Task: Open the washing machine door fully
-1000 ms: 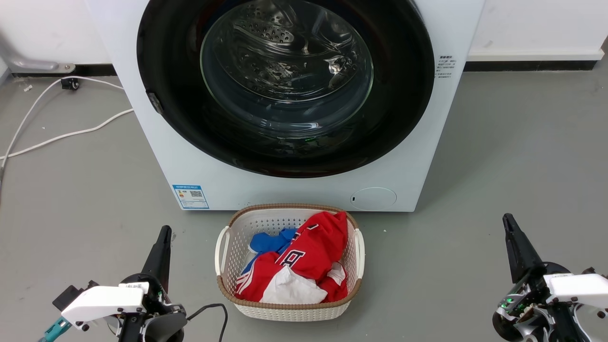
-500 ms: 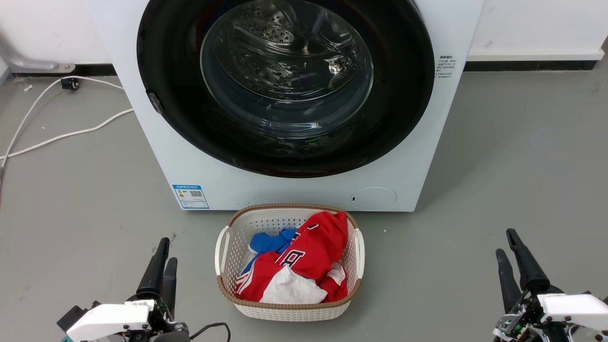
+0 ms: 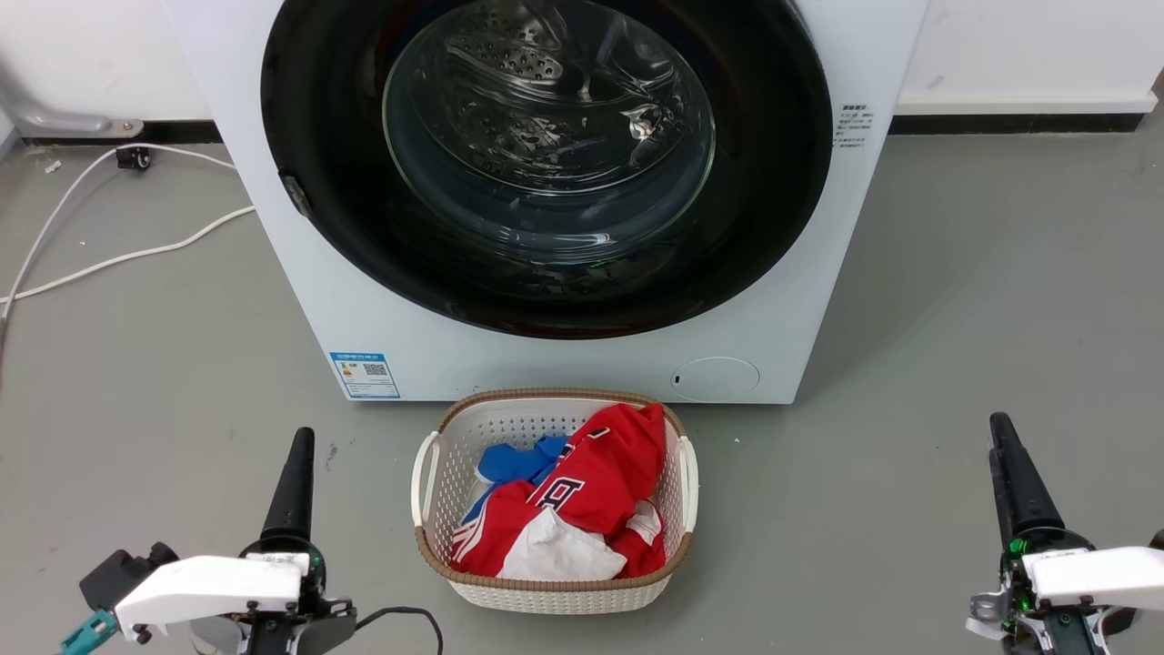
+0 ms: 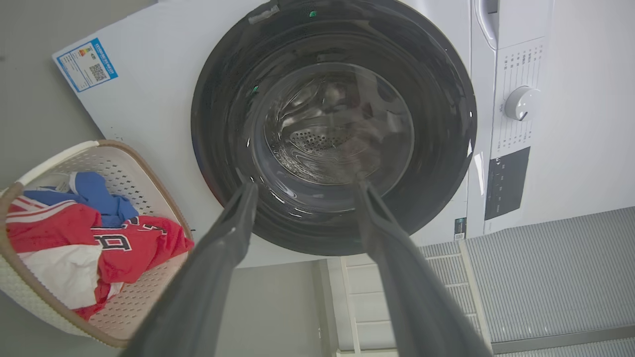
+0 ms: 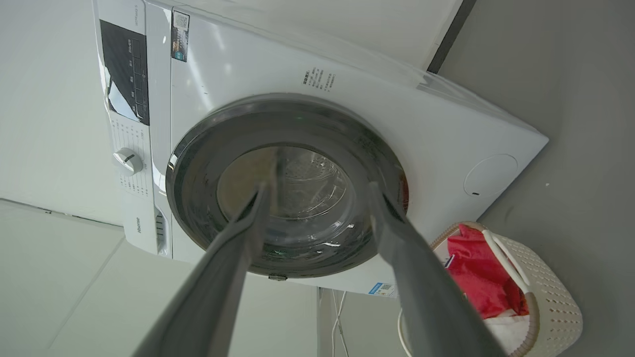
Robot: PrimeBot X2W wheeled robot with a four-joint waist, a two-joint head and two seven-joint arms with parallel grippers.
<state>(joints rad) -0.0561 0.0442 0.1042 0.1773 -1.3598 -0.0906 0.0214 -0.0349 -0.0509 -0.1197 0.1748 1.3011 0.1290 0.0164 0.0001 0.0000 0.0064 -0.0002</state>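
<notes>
Right wrist view: washing machine [image 5: 436, 129] marked Hisense, blue sticker [image 5: 381, 288] on front

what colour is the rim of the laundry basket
Brown, on the white laundry basket; the head view shows it best.

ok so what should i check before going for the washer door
1. Washing machine door shut, flush on the washing machine: ok
2. Left gripper open, empty: ok
3. Right gripper open, empty: ok
4. Both grippers apart from the door: ok
5. Laundry basket on the floor close before the machine; clears the door's swing: cannot tell
6. Grey tab on the door's rim, handle or not: cannot tell
</notes>
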